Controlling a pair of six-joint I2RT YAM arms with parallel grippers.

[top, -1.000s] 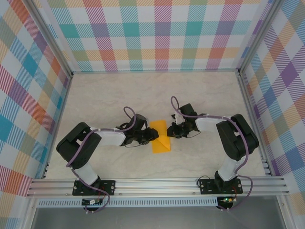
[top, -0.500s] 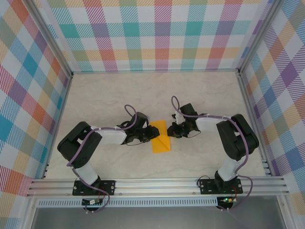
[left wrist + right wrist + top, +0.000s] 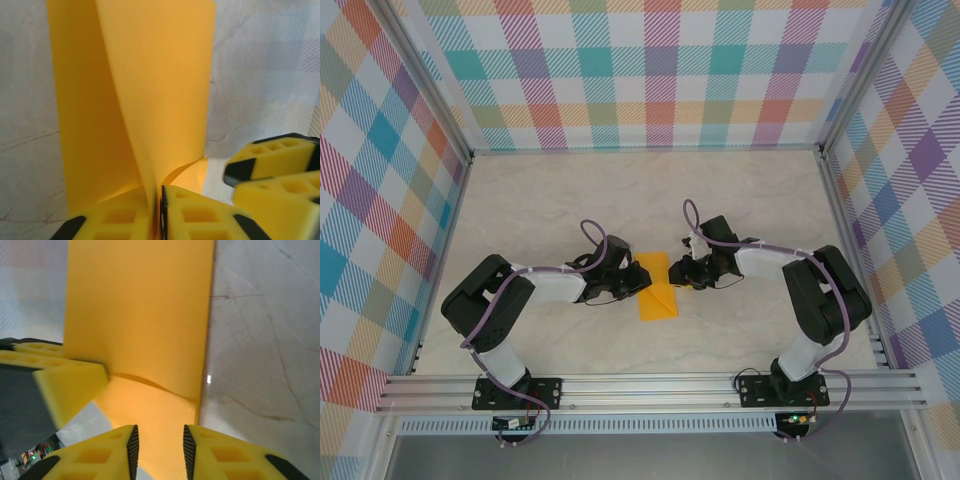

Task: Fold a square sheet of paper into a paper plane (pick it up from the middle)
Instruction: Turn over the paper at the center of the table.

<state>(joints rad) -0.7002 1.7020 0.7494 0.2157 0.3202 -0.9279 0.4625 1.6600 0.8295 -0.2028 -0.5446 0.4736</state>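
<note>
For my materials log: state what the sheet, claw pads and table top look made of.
Sheet: thin matte paper; it curls and creases. Claw pads: yellow, likely foam or soft plastic, with moulded pockets. Table top: pale, veined, marble-look; possibly laminate.

Orange-yellow square sheet of paper [image 3: 657, 290] is seen partly folded near the middle of the tabletop [image 3: 760, 200]. The left claw [image 3: 639, 283] is positioned at its 9 o'clock edge, the right claw [image 3: 679, 273] at its 2 o'clock edge. The left claw is nearly closed, the right claw partly open.
</note>
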